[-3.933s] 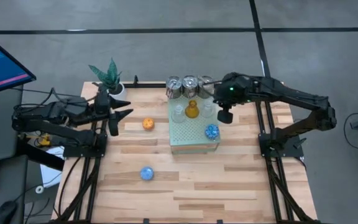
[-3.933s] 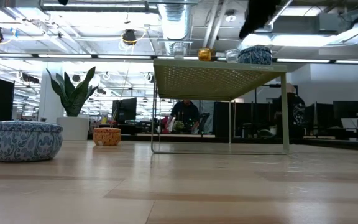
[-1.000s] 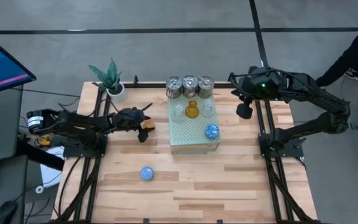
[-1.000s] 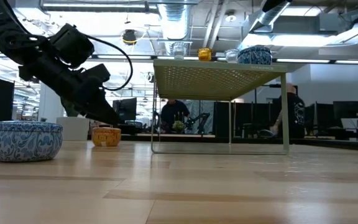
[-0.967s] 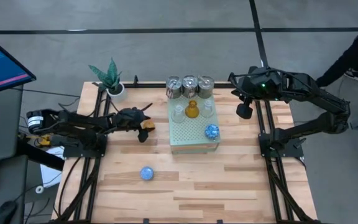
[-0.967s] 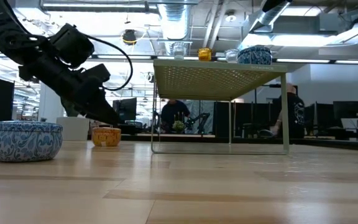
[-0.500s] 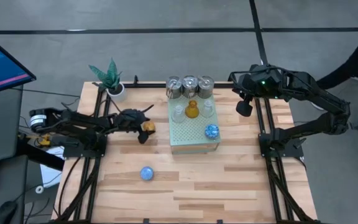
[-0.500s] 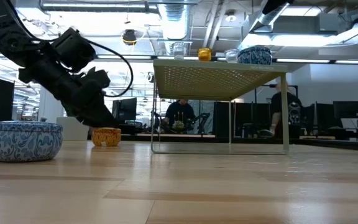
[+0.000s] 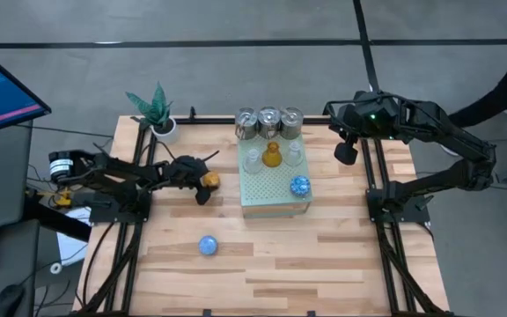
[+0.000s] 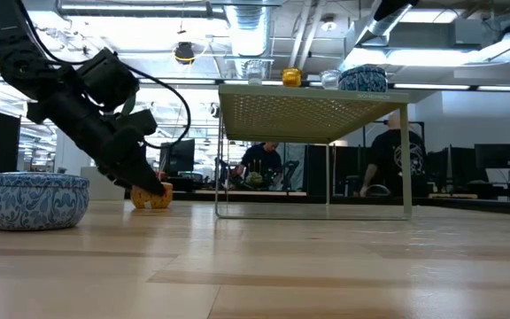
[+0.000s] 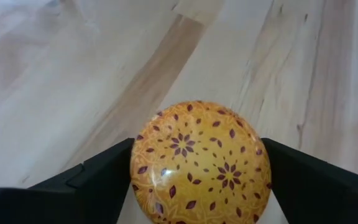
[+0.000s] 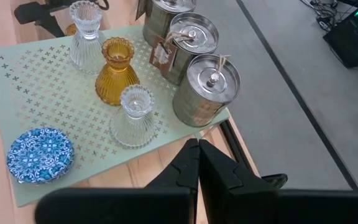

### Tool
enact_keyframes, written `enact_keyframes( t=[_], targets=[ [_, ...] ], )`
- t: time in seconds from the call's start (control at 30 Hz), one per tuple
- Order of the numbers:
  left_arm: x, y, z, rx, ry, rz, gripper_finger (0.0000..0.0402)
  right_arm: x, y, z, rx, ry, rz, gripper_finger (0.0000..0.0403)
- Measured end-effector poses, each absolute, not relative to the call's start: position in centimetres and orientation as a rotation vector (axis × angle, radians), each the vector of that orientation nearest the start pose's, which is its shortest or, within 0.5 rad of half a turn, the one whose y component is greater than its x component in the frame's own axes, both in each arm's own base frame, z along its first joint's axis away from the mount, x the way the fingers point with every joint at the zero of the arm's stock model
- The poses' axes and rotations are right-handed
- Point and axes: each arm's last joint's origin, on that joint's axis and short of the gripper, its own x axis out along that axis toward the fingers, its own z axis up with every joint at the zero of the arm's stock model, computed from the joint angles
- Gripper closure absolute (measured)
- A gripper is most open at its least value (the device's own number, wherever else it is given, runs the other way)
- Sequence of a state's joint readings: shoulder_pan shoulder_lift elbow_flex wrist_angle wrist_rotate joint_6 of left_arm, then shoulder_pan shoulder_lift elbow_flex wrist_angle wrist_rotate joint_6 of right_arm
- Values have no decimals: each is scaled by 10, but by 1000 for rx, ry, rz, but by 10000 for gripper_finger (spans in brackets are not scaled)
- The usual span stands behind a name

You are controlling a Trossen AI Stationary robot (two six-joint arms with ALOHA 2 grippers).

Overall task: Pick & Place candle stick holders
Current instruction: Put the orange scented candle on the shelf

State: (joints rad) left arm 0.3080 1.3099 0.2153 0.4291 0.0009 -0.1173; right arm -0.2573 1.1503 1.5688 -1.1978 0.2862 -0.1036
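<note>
The orange round candle stick holder (image 9: 208, 180) (image 11: 201, 163) sits on its base on the table, left of the pale-green perforated block (image 9: 275, 204). My left gripper (image 9: 204, 183) (image 10: 150, 189) is down at it, still open around its sides. On the block stand three silver cups (image 9: 269, 121), an amber glass holder (image 9: 272, 157), two clear glass ones (image 9: 252, 159) and a blue one (image 9: 300, 186). Another blue holder (image 9: 208, 245) (image 10: 38, 200) rests on the table nearer the front. My right gripper (image 9: 345, 155) (image 12: 197, 152) hangs shut, high by the table's far right corner. My left gripper has the orange holder between its two fingers, one finger (image 11: 98, 180) on each side of the round wall (image 11: 143, 174). The fingers come slanting down from the table's left side. The holder stands upright with its base on the table.
A green plant in a white pot (image 9: 158, 113) stands at the far left corner. A monitor (image 9: 3, 92) is beyond the table's left edge. Bare wood lies in front of the block. People show in the room behind the table (image 10: 264, 164).
My left gripper has sunk from high up by the table's left side down to the table, and its fingers now stand around the orange holder. The holder has stayed in place.
</note>
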Motion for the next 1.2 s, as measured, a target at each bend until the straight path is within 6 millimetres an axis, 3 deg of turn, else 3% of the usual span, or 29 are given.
enact_keyframes(
  t=[0.23,0.63,0.93,1.2],
  targets=[
    [185,59,111,-199,630,347,97,171,-54,432,-107,818,-474,403],
    [183,59,118,-228,589,355,103,170,-53,430,-85,830,-481,403],
    [178,54,155,-261,379,346,104,170,-53,429,-83,842,-481,403],
    [184,36,219,-232,208,254,104,170,-53,430,-83,841,-482,403]
  ],
)
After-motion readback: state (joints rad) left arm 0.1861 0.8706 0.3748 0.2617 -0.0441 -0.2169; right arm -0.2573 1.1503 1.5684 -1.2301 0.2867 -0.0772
